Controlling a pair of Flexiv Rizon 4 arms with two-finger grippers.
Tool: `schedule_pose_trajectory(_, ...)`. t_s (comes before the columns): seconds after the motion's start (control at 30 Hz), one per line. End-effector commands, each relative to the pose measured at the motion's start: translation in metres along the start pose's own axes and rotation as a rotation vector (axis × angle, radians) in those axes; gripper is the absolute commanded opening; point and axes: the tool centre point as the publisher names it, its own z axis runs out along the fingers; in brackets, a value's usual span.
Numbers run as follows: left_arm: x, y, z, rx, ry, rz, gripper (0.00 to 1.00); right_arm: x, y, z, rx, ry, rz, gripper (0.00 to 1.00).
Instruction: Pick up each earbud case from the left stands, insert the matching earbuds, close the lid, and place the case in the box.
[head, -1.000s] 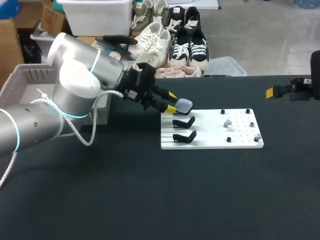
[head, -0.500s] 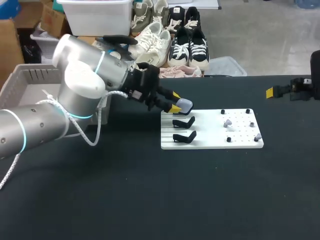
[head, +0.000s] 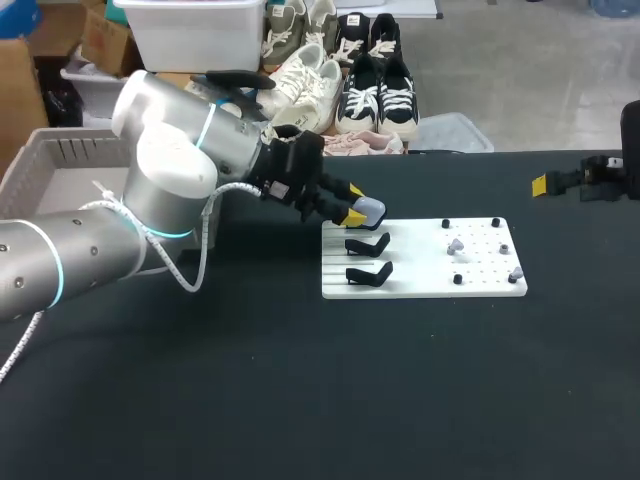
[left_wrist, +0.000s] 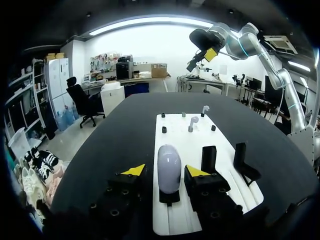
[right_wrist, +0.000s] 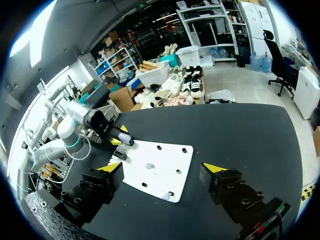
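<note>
A lavender earbud case (head: 371, 210) stands on the farthest black stand of the white board (head: 420, 283). My left gripper (head: 352, 203) straddles it. In the left wrist view the case (left_wrist: 169, 167) sits between the yellow tips of the left gripper (left_wrist: 166, 171), with a narrow gap showing on each side, so the gripper is open. Two nearer stands (head: 368, 245) (head: 368, 273) are bare. Small grey earbuds (head: 455, 245) (head: 515, 272) rest on pegs at the board's right part. My right gripper (right_wrist: 163, 169) hangs open and empty, far off to the right of the board (right_wrist: 155, 167).
A grey slotted basket (head: 55, 160) stands at the table's left rear, behind my left arm. Black pegs (head: 446, 225) stick up from the board. My right gripper (head: 545, 184) is at the table's far right edge.
My left gripper has slid a little forward around the case and its fingers have drawn slightly closer. The case, board and right arm have not moved.
</note>
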Motion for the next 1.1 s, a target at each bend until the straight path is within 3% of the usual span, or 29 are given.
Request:
schedule_pose_trajectory(0.03, 0.002, 0.003, 0.002, 0.010, 0.001, 0.003, 0.49, 0.000, -0.001, 0.001, -0.002, 0.001, -0.001, 1.00)
schedule_pose_trajectory(0.43, 0.003, 0.003, 0.004, 0.006, 0.002, 0.004, 0.45, 0.000, -0.001, 0.001, -0.002, 0.001, -0.001, 1.00)
schedule_pose_trajectory(0.53, 0.003, 0.003, 0.004, 0.004, 0.002, 0.005, 0.28, 0.000, -0.001, 0.001, -0.002, 0.001, -0.001, 1.00)
schedule_pose_trajectory(0.6, 0.003, 0.001, 0.002, 0.002, -0.001, 0.009, 0.03, 0.000, -0.001, 0.001, -0.002, 0.001, -0.001, 1.00)
schedule_pose_trajectory(0.63, 0.003, 0.000, 0.001, 0.001, -0.003, 0.010, 0.00, 0.000, -0.001, 0.001, -0.002, 0.001, -0.001, 1.00)
schedule_pose_trajectory(0.9, -0.006, -0.012, -0.019, 0.000, -0.042, -0.001, 0.00, 0.000, -0.001, 0.001, -0.002, 0.001, -0.001, 1.00)
schedule_pose_trajectory(1.1, -0.029, -0.037, -0.047, -0.003, -0.118, -0.009, 0.00, 0.000, -0.001, 0.001, -0.002, 0.001, -0.001, 1.00)
